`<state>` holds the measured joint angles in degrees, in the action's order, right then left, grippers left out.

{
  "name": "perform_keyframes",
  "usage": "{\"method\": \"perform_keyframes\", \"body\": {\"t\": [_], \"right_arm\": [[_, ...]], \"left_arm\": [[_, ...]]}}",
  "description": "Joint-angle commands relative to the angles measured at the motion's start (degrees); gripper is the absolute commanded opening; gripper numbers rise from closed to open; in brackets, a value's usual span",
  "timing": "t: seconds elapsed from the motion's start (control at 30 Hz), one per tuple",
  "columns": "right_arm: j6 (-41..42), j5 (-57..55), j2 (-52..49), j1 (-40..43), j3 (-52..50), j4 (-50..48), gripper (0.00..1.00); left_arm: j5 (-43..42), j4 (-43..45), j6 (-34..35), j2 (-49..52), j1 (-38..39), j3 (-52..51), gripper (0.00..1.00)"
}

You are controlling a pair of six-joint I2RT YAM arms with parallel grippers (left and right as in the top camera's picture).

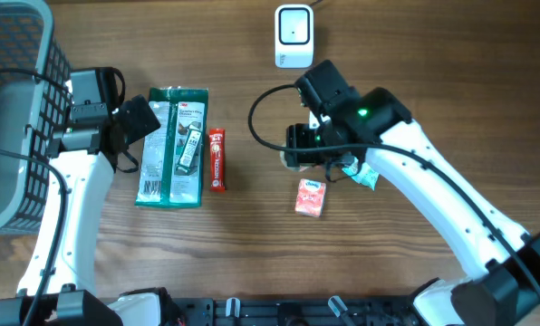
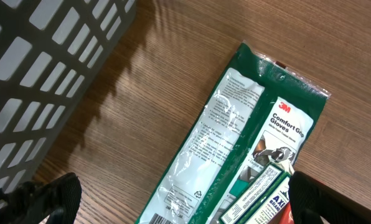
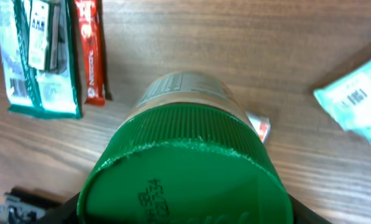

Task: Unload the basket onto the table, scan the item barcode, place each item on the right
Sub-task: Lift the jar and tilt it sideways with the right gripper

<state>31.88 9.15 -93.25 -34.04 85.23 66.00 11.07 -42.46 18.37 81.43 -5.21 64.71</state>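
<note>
The item in hand is a jar with a ribbed green lid [image 3: 185, 168] and a pale printed label. My right gripper [image 3: 185, 214] is shut on it, a black finger on either side of the lid. From overhead the jar [image 1: 294, 161] is mostly hidden under the right gripper [image 1: 304, 149], which hangs over the table below the white scanner [image 1: 293, 34]. The jar's barcode is not visible. My left gripper [image 2: 185, 205] is open high above the table near the green 3M gloves pack [image 2: 235, 137], and from overhead the left gripper [image 1: 148, 122] sits over the pack's upper left corner.
A grey basket [image 1: 16, 118] stands at the far left. A red Nescafé coffee stick lies beside the gloves pack [image 1: 172, 145]. An orange tissue pack [image 1: 311, 197] and a teal packet [image 1: 365, 175] lie near the right arm.
</note>
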Motion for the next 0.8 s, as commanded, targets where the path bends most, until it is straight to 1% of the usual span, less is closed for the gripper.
{"method": "perform_keyframes", "body": {"t": [0.0, 0.2, 0.3, 0.4, 0.77], "right_arm": [[-0.20, 3.50, 1.88, 0.00, 1.07, 1.09, 0.04], [0.24, 8.98, 1.86, 0.00, 1.01, 1.16, 0.04], [4.11, 9.14, 1.86, -0.02, 0.96, 1.90, 0.04], [5.79, 9.16, 1.86, -0.07, 0.90, 3.21, 0.04], [5.77, 15.89, 1.86, -0.07, 0.66, 3.80, 0.04]], "left_arm": [[-0.09, -0.02, 0.52, -0.31, -0.22, 0.17, 1.00], [-0.09, -0.02, 0.52, -0.31, -0.22, 0.17, 1.00], [-0.09, -0.02, 0.55, -0.31, -0.22, 0.17, 0.99], [-0.09, -0.02, 0.52, -0.31, -0.22, 0.17, 1.00], [-0.09, -0.02, 0.55, -0.31, -0.22, 0.17, 1.00]]}}
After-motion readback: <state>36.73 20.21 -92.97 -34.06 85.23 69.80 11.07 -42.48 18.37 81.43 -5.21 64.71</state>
